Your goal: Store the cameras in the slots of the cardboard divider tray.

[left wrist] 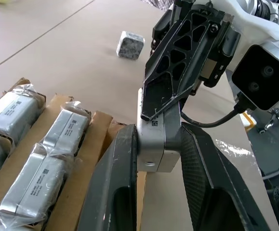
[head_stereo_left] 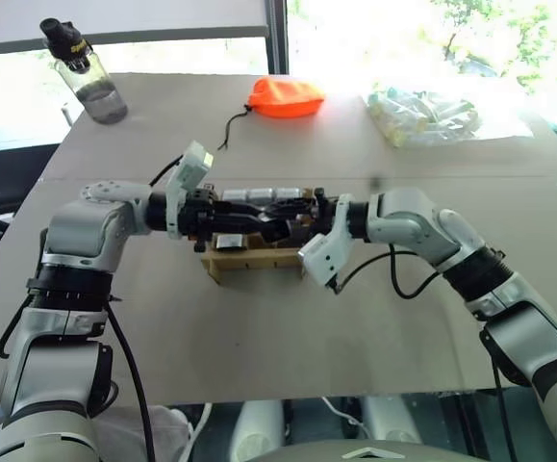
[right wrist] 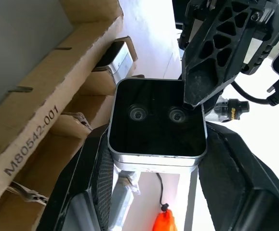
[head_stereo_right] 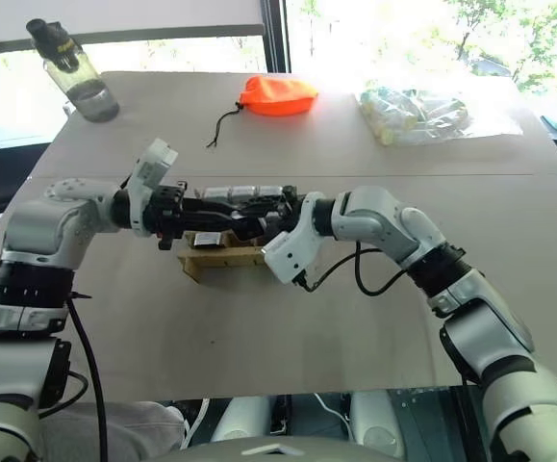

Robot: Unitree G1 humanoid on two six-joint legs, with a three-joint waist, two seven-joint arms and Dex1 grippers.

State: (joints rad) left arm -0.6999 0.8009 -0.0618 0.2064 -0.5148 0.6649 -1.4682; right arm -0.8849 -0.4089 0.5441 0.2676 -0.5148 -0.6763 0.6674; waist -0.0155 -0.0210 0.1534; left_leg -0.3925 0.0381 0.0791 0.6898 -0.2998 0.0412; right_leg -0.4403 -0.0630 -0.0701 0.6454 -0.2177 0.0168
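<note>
Silver camera (right wrist: 157, 122) grasped between both pincers, left pincer (left wrist: 159, 159) and right pincer (right wrist: 154, 159), above cardboard divider tray (head_stereo_left: 249, 258).

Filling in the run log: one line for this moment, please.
stage: handover above tan cardboard divider tray | left gripper: shut on silver-grey black-faced camera | right gripper: shut on same camera | wrapped cameras: slotted

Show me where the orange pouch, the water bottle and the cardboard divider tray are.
orange pouch (head_stereo_left: 286, 97), left eye view, middle of its orange fabric.
water bottle (head_stereo_left: 93, 85), left eye view, its clear body below the black cap.
cardboard divider tray (head_stereo_left: 254, 260), left eye view, its tan front wall below the grippers.
</note>
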